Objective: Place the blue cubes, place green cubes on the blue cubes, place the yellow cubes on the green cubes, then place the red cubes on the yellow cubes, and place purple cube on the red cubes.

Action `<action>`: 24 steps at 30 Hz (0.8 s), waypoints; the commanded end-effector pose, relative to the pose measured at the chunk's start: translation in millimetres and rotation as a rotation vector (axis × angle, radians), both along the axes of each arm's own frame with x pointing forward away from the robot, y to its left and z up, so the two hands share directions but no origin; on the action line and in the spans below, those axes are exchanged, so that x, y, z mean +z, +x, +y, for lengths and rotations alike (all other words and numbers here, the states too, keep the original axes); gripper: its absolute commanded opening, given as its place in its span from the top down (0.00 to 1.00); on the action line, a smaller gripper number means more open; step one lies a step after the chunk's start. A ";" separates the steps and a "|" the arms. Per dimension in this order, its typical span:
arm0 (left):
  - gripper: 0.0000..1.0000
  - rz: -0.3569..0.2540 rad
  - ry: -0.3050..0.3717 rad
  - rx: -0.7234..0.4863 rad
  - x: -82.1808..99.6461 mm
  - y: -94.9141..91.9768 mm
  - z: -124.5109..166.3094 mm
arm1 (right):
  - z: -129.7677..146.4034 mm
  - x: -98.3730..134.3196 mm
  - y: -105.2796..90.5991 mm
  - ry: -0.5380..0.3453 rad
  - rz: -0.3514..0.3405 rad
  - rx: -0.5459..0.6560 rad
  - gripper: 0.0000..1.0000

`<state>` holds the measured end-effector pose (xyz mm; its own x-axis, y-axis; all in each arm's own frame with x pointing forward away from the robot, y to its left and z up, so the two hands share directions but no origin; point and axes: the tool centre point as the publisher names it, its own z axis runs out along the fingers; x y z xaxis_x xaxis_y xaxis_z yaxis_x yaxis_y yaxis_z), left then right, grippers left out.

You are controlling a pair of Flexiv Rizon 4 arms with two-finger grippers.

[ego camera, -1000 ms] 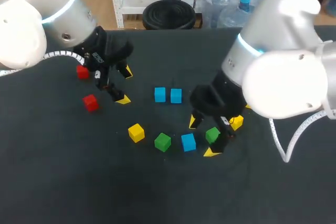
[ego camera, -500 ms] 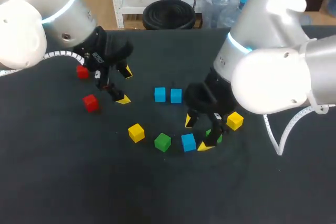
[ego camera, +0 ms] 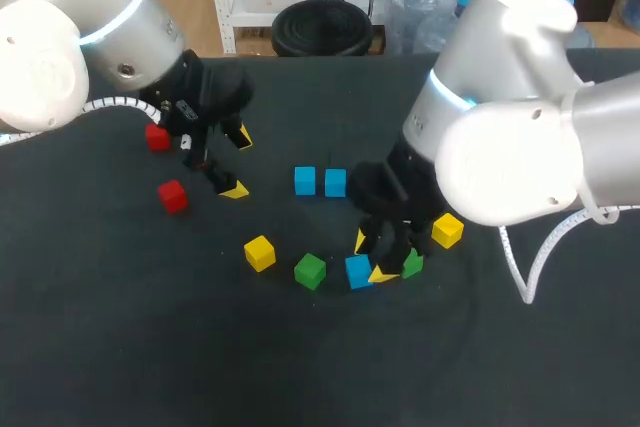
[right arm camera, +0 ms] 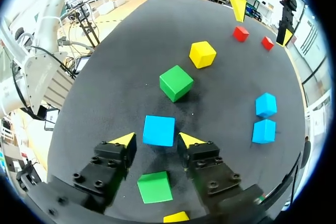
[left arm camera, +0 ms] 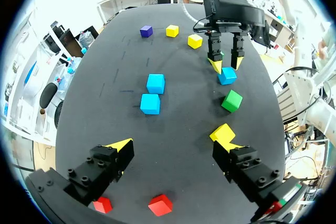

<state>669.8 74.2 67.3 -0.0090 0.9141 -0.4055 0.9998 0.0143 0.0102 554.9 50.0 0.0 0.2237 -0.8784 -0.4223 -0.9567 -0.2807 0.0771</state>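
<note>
Right wrist view: blue cube [right arm camera: 159,130] on worktop [right arm camera: 131,51] between tips of right fingers [right arm camera: 190,141], touching neither; spread open, gripping nothing. Green cube [right arm camera: 155,187] farther back under them. Left fingers [left arm camera: 118,150] wide apart, bare, red cube [left arm camera: 160,204] below and between.

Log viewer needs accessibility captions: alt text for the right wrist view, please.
The right gripper, open, straddles a blue cube on the black table. A green cube lies under the gripper; ahead are another green cube, a yellow cube, two blue cubes and two red cubes.
</note>
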 end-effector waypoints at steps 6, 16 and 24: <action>0.00 0.000 -0.002 -0.002 -0.3 0.3 0.9 | 0.8 -6.9 -7.1 -0.031 -0.067 -0.071 0.53; 0.00 0.000 -0.002 -0.002 -0.3 0.3 0.9 | 0.5 -6.9 -3.9 -0.022 -0.077 -0.088 0.54; 0.00 0.000 -0.002 -0.002 -0.3 0.3 0.9 | 0.9 -7.7 -0.7 -0.011 -0.075 -0.084 0.70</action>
<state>669.8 74.2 67.3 -0.0090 0.9141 -0.4055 0.9998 0.0143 0.0102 552.6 50.8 -7.1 0.1788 -0.9013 -0.3946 -0.9806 -0.1962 0.0038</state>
